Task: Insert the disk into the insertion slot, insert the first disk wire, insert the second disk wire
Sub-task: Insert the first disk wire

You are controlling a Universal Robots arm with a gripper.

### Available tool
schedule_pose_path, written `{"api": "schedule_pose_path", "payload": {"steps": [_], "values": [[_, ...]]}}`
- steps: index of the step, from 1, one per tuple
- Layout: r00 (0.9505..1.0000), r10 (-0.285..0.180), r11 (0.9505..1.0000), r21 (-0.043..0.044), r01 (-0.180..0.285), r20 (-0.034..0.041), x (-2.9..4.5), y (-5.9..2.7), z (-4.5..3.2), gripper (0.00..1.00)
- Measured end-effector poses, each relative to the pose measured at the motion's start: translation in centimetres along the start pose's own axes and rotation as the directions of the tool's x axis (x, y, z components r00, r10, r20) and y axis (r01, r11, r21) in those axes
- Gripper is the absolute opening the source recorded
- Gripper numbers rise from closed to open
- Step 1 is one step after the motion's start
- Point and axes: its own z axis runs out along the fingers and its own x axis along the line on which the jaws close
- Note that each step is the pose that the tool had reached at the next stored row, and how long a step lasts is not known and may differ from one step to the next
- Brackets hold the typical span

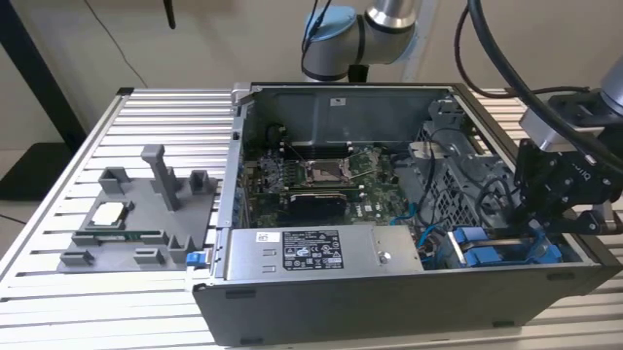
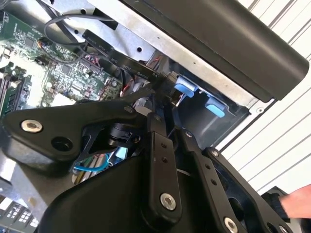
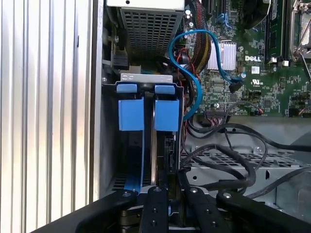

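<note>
insertion slot (image 3: 109, 145): 1 | blue clips (image 3: 131, 114): 2 | end effector (image 1: 553, 232): 1, at insertion slot; nearly closed; grasp cannot be told

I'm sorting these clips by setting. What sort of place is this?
Probably a robotics lab or test bench for computer assembly: an open desktop computer case lies on a slatted aluminium table, beside a grey fixture tray, with a robot arm over it.

In the exterior view the gripper (image 1: 538, 232) hangs just above and behind the insertion slot (image 1: 501, 251). Just ahead of it, the disk (image 3: 153, 145) shows only a thin edge. Beside the gripper, a pale blurry shape (image 2: 297, 201) is cut off.
</note>
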Motion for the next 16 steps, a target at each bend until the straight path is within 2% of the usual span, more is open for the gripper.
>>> {"api": "schedule_pose_path", "payload": {"steps": [4, 7, 8, 10, 16], "values": [[1.0, 0.0, 1.0, 0.0004, 0.0, 0.0021, 0.03, 0.09, 0.49, 0.19], [0.9999, -0.001, 1.0, 0.0003, 0.001, 0.01, 0.02, 0.12, 0.44, 0.2], [0.9999, -0.001, 1.0, 0.0003, 0.001, 0.0108, 0.0, 0.13, 0.18, 0.26], [0.9999, -0.001, 1.0, 0.0004, 0.001, 0.0107, -0.04, 0.17, -0.57, 0.26], [0.9999, -0.001, 1.0, 0.0005, 0.001, 0.0169, -0.16, 0.26, -2.4, 0.26]]}}
